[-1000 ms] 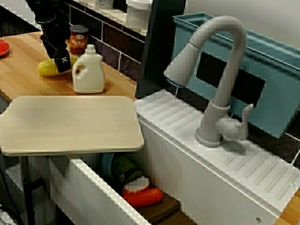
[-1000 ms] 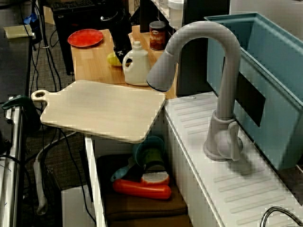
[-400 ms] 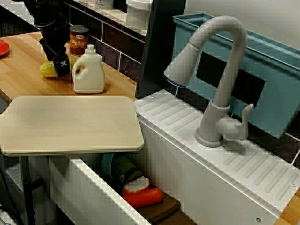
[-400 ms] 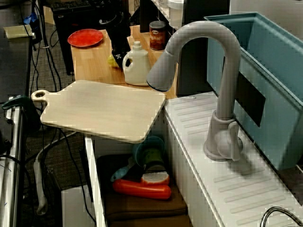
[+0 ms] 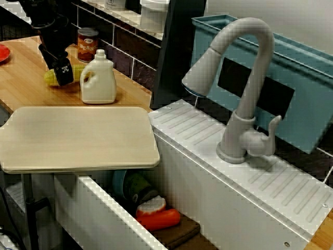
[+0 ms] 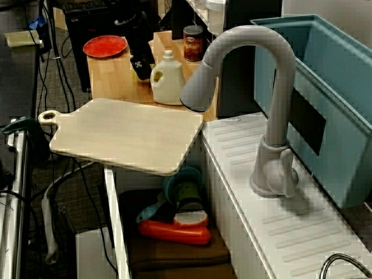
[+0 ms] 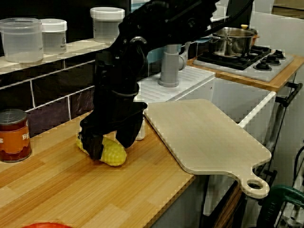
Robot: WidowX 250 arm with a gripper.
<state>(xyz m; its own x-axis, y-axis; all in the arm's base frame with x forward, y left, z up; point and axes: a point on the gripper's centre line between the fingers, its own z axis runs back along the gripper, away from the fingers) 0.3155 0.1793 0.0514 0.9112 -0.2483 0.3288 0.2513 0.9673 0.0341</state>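
Observation:
A yellow corn cob (image 7: 114,154) lies on the wooden counter (image 7: 71,194). My black gripper (image 7: 110,142) reaches down over it, one finger on each side of the cob, and the jaws look spread. Seen from above the sink, the gripper (image 5: 62,75) covers the cob's middle and the corn (image 5: 49,78) shows on both sides of it. Along the counter, the gripper (image 6: 138,63) stands just left of a white detergent bottle (image 6: 167,81), with the corn (image 6: 141,74) under it. The bottle (image 5: 98,78) is upright, right beside the gripper.
A red-labelled can (image 5: 87,44) stands behind the bottle. A pale cutting board (image 5: 78,138) overhangs an open drawer, which holds dishes and toy food. A grey faucet (image 5: 244,78), a blue rack (image 5: 302,88) and a red plate (image 6: 104,45) are also about.
The gripper has shifted left along the corn, away from the bottle. The corn has stayed nearly in place, and its right end now shows.

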